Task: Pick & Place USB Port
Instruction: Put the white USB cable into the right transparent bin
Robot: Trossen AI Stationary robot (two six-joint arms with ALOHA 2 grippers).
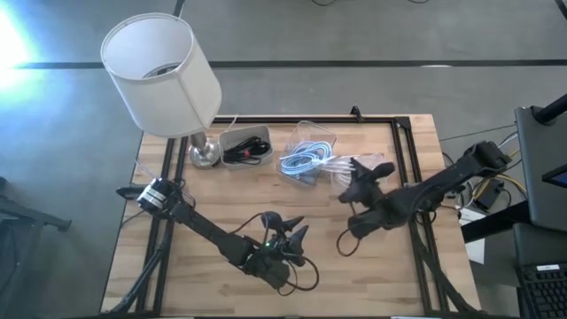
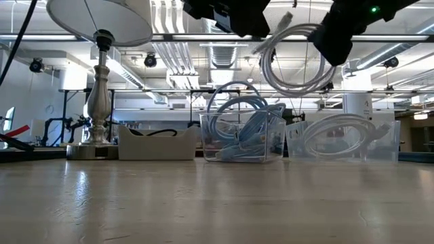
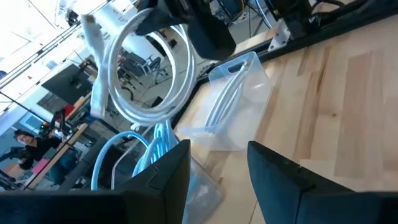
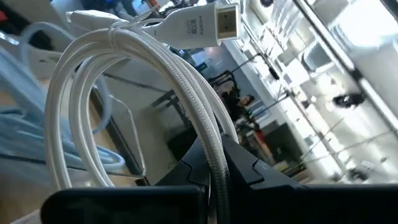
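A coil of white braided cable [image 2: 295, 64] with a flat metal plug [image 4: 214, 22] hangs in the air in front of the clear bins. My right gripper [image 2: 336, 37] is shut on it over the table's right middle [image 1: 363, 182]. The left wrist view shows the same coil [image 3: 137, 68] under that gripper [image 3: 199, 31]. My left gripper [image 1: 288, 229] hovers open near the table's near middle, holding nothing. It also appears at the top of the low view [image 2: 230, 17], and its own two fingers stand apart in its wrist view [image 3: 217, 174]. My right gripper pinches several bundled strands on one side of the coil [image 4: 211, 143] between its two fingers [image 4: 249, 168]. It is held level, slanting in from the table's right. The coil is lifted clear of the table and hangs as an open loop, with the plug end at its top.
Along the far side stand a clear bin of blue cables [image 1: 306, 159], a clear bin of white cables [image 1: 341, 166] and a tray of black cables [image 1: 244, 146]. A lamp with a white shade [image 1: 164, 75] stands at the far left. Bare wood lies toward the near edge [image 1: 372, 275].
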